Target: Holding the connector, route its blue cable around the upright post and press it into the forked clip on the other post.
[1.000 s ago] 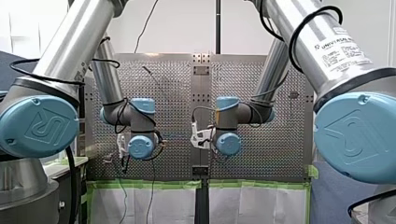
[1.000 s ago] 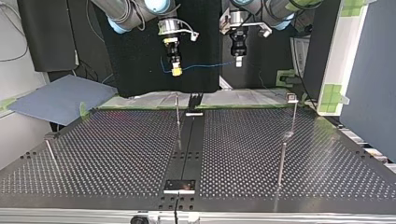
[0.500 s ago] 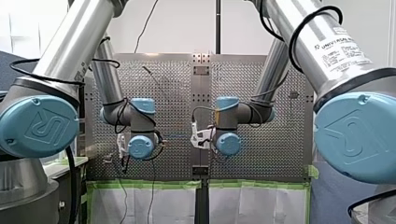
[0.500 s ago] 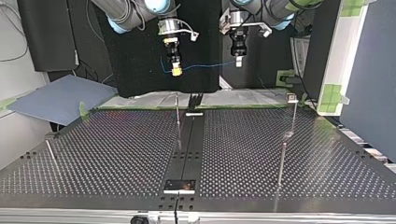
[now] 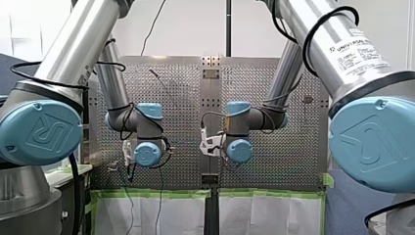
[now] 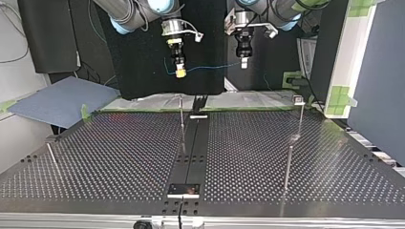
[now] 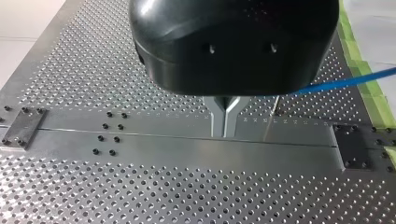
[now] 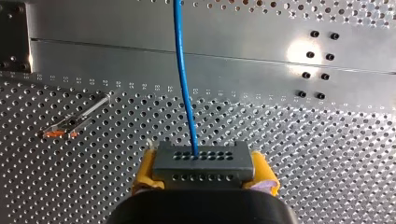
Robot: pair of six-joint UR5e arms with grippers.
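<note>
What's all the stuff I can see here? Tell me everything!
table: one, silver, full of holes, under everything.
posts: four, thin metal, standing on the table.
cable: one, blue, stretched between the tools.
connector: one, dark grey, in the right tool.
sheet: one, blue-grey, beside the table.
tape: green strips, table's edge.
right tool: one, yellow pads, shut on the connector.
left tool: one, black, metal fingers shut.
arms: two, silver with blue joints.

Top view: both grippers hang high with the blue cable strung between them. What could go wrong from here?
The blue cable runs nearly straight from the connector in my right gripper to my left gripper; moving them apart could strain it at the connector.
The upright post below is thin; coming down, the cable could pass its wrong side or a gripper could strike it.
</note>
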